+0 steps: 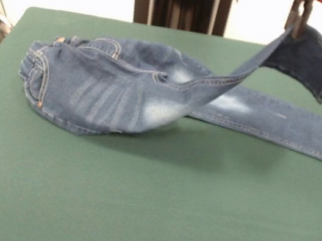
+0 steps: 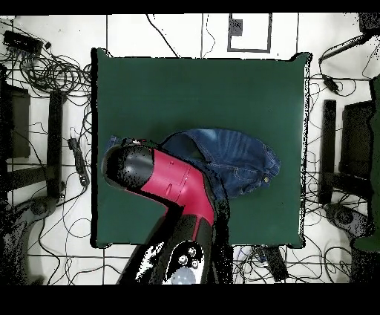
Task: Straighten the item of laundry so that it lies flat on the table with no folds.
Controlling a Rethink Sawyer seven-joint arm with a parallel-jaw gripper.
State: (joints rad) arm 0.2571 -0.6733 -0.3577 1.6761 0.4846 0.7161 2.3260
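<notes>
Denim: the small blue jeans [image 1: 117, 85] lie bunched in the middle of the table [image 1: 133, 215], waistband end rumpled into a mound with faded whitish patches showing.
Lower leg: lies flat on the green cloth, running out toward the table's edge, hem at the border of the front view.
Raised leg: pulled up off the cloth in a taut diagonal strip, its cuff drooping from the top.
Gripper [image 1: 299, 20]: pinched on the raised leg just below the cuff; only its dark tips show at the top of the front view.
Arm [image 2: 167, 182]: red and black, stretched over the table in the overhead view, hiding the gripper and part of the jeans.
Surroundings: cables [image 2: 44, 70] are scattered over the floor beside the table; dark stands [image 2: 326, 148], probably camera or light supports, flank both sides.
</notes>
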